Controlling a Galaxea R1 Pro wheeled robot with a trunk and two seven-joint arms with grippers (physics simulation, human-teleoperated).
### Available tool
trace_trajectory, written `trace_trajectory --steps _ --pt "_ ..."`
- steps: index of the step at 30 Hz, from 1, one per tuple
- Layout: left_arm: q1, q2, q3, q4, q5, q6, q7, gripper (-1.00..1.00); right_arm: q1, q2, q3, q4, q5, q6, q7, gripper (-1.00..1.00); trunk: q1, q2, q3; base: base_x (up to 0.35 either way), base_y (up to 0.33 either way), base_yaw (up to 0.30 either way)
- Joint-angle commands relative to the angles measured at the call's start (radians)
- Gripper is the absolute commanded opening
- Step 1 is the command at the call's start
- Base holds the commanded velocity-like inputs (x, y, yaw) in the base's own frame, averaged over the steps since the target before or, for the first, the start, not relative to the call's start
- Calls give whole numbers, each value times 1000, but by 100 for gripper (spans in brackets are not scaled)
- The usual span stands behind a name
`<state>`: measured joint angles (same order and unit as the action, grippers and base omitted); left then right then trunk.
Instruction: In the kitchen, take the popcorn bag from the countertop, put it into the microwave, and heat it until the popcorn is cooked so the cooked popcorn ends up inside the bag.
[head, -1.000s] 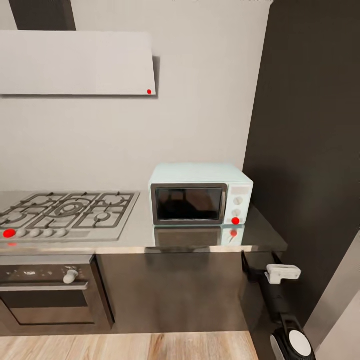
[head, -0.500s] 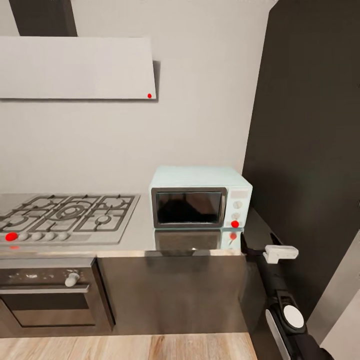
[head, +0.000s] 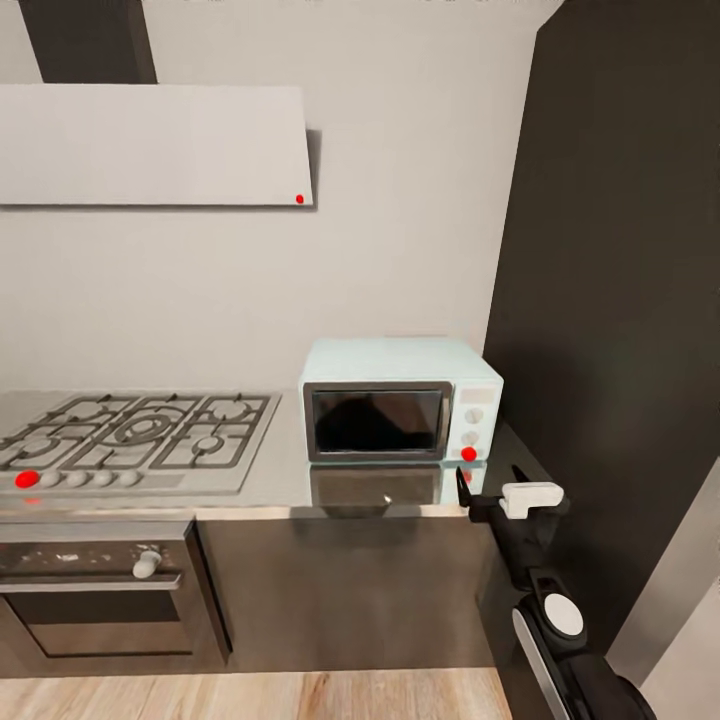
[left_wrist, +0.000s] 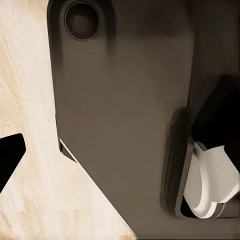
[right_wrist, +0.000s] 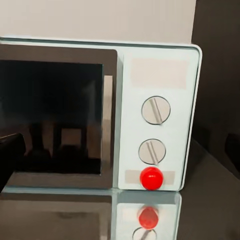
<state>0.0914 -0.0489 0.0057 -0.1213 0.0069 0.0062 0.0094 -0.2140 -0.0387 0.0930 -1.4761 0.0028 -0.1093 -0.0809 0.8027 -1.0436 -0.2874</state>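
The microwave (head: 400, 413) sits on the steel worktop (head: 280, 478) with its dark glass door closed, tucked toward the tall dark cabinet (head: 620, 300) at the right end. From the right wrist view its front panel is plain to see: two round knobs (right_wrist: 155, 110) one above the other and a red button (right_wrist: 151, 178) beneath them, all mirrored in the shiny worktop. I can't make out what is behind the dark glass. To the left lies the gas hob (head: 135, 435) with grey grates, with the oven (head: 100, 590) below it and a pale hood (head: 150, 145) on the wall above. The right gripper (head: 490, 490) hovers at the worktop's front edge, just in front of the microwave's knob panel and apart from it; whether its fingers are spread or closed I cannot tell. In the left wrist view a dark finger tip (left_wrist: 10, 155) hangs over the wooden floor (left_wrist: 30, 100) beside the robot's dark base (left_wrist: 120, 110); the state of those fingers is unclear too
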Motion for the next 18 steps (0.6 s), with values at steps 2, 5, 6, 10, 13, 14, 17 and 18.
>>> trace_trajectory --steps 2,5,6,10,13,14,17,18 --pt "1 0 1 -3 1 1 1 100 -1 -1 4 0 0 -1 -8 100 -8 14 5 0 0 0" --pt "1 0 0 -2 1 1 1 100 -1 -1 4 4 0 1 -8 100 -19 35 15 14 -10 0" --pt "1 0 0 -2 1 1 1 100 -1 -1 4 4 0 1 -8 100 -23 42 18 74 -50 0" --pt "1 0 0 -2 1 1 1 100 -1 -1 4 5 0 17 -8 100 -38 70 30 233 -125 0" --pt "1 0 0 -2 1 1 1 100 -11 -1 4 6 0 87 -8 100 -50 91 40 296 -131 0" --pt "1 0 0 -2 1 1 0 100 -15 -1 4 6 0 98 -8 100 -54 98 43 303 -129 0" --pt "1 -1 0 -3 1 1 1 100 -25 -1 4 10 0 117 -9 100 -65 119 52 302 -121 0" --pt "1 -2 1 -2 1 1 0 100 -35 -1 4 17 0 129 -9 100 -69 126 56 294 -105 0"
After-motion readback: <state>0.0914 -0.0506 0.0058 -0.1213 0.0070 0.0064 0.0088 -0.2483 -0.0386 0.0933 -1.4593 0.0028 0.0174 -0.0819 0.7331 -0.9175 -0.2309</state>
